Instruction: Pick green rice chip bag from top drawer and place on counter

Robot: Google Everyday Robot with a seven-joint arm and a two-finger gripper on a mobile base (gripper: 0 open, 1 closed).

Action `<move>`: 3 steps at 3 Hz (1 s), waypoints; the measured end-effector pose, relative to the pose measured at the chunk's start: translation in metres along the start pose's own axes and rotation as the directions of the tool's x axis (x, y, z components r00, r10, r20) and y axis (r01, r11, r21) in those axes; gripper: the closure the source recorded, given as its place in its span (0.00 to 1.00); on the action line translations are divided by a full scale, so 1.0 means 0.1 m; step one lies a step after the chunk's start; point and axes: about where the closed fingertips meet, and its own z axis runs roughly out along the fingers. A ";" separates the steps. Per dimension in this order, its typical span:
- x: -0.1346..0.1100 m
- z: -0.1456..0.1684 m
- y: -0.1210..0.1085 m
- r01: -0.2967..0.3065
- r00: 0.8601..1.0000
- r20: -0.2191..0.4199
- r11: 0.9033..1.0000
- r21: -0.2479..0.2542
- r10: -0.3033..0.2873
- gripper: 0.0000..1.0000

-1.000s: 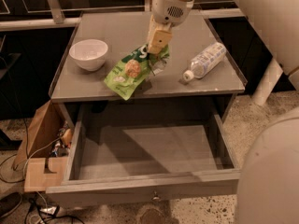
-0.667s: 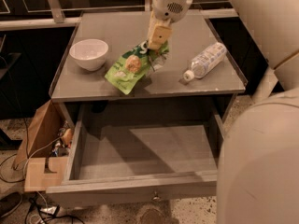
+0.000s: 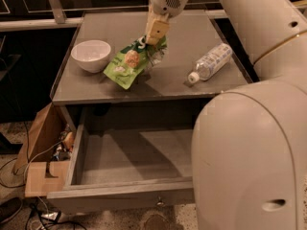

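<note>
The green rice chip bag hangs tilted over the counter, its lower corner at or just above the surface. My gripper is shut on the bag's upper end, above the middle of the counter. The top drawer is pulled open below the counter and its inside shows nothing in it; its small knob is on the front panel.
A white bowl stands on the counter's left side, close to the bag. A clear plastic bottle lies on the right. My arm's large body fills the right foreground. A cardboard box and cables sit on the floor left.
My arm's body now covers more of the right foreground and the drawer's right part. The bag has stayed in the gripper over the counter.
</note>
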 end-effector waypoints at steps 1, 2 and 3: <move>0.08 0.10 -0.06 -0.004 1.000 0.022 1.000 0.000 0.004 1.00; 0.26 0.18 -0.03 -0.027 0.999 0.036 1.000 -0.009 0.028 1.00; 0.48 0.29 0.02 -0.061 0.996 0.057 0.998 -0.017 0.062 1.00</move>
